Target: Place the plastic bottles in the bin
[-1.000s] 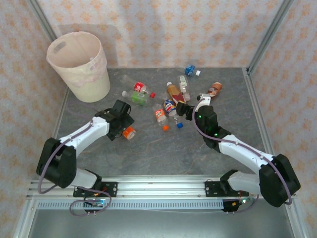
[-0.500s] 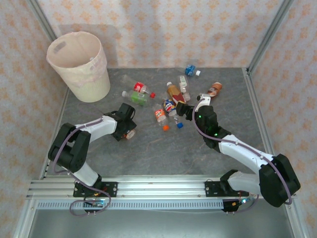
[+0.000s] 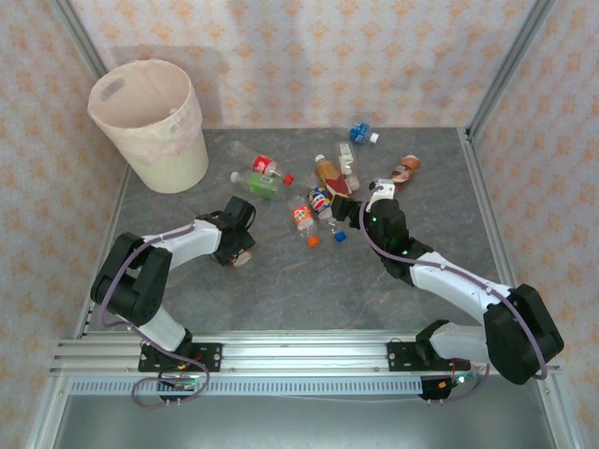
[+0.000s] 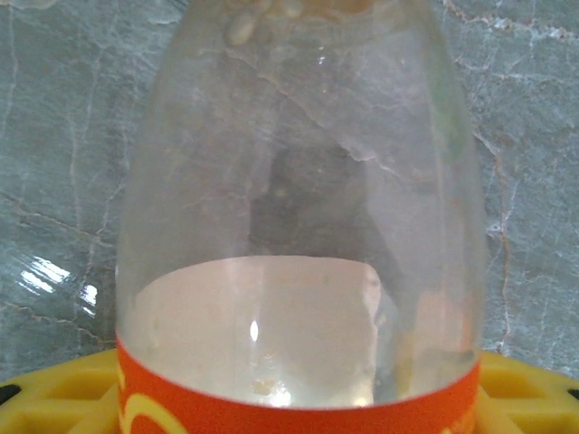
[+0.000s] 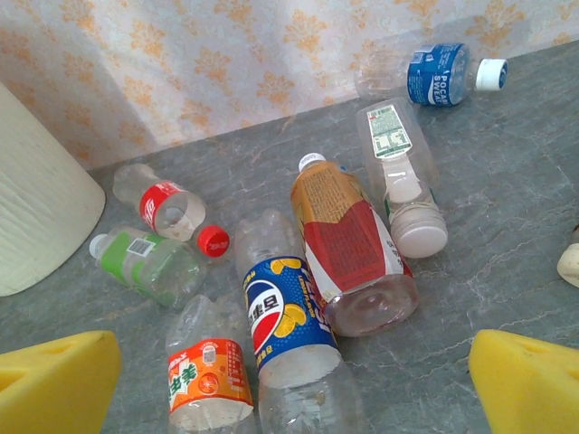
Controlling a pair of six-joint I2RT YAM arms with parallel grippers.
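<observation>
Top external, left arm folded low, left gripper (image 3: 241, 251) straddling orange-label bottle (image 4: 298, 226) (pinch unclear), right gripper (image 5: 289, 384) spread.

Setting: robot test cell, lab type. Evidence: grey stone-patterned worktop (image 3: 281, 290); silver aluminium frame posts (image 3: 504, 65); peach floral-patterned wall panels (image 3: 309, 56); slotted aluminium mounting rail (image 3: 299, 351); black-and-white left robot arm (image 3: 173, 245) and right robot arm (image 3: 454, 282).

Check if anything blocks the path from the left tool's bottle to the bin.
Nothing visible does: bare table lies between the orange-labelled bottle and the bin; other bottles lie farther right.
</observation>
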